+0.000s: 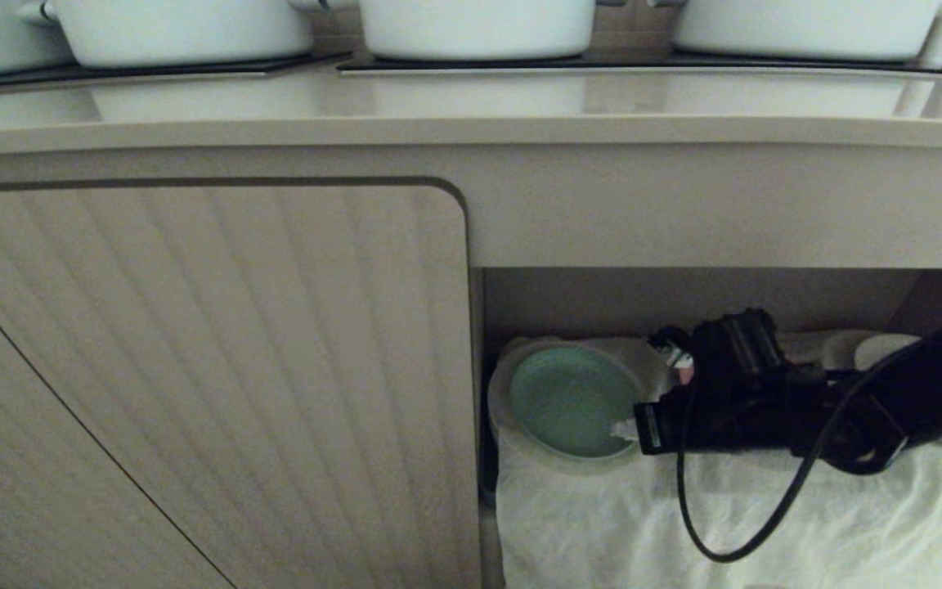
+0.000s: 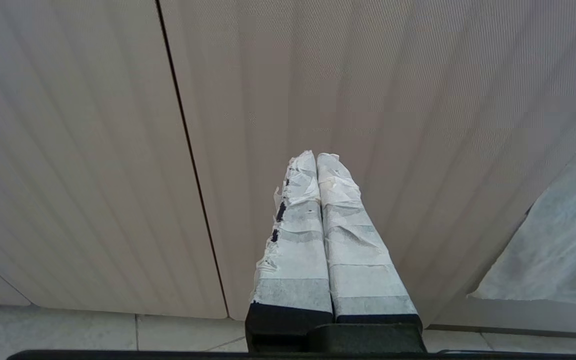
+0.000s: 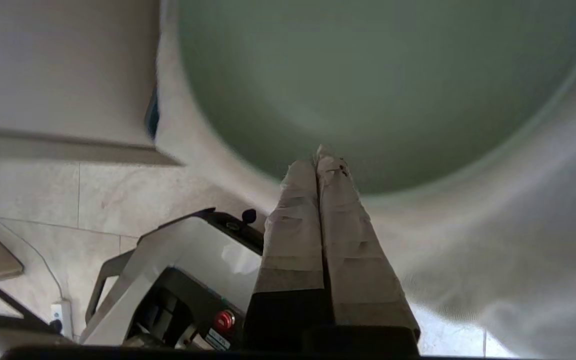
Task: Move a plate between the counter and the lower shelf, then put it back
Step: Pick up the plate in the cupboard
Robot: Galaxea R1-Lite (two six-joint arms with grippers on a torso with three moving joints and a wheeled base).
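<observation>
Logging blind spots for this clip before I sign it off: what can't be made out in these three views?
- Head view: the right arm hides the middle of the lower shelf; a pink bit behind it can't be identified.
- Head view: the white pots on the counter are cut off by the top edge.
- Right wrist view: the plate is blurred; whether the shut right gripper touches its rim is unclear.
- Left wrist view: the left gripper faces only the cabinet door.

My head camera faces the cabinet front, and with my right wrist camera it shares the plate (image 1: 567, 401) close up.
</observation>
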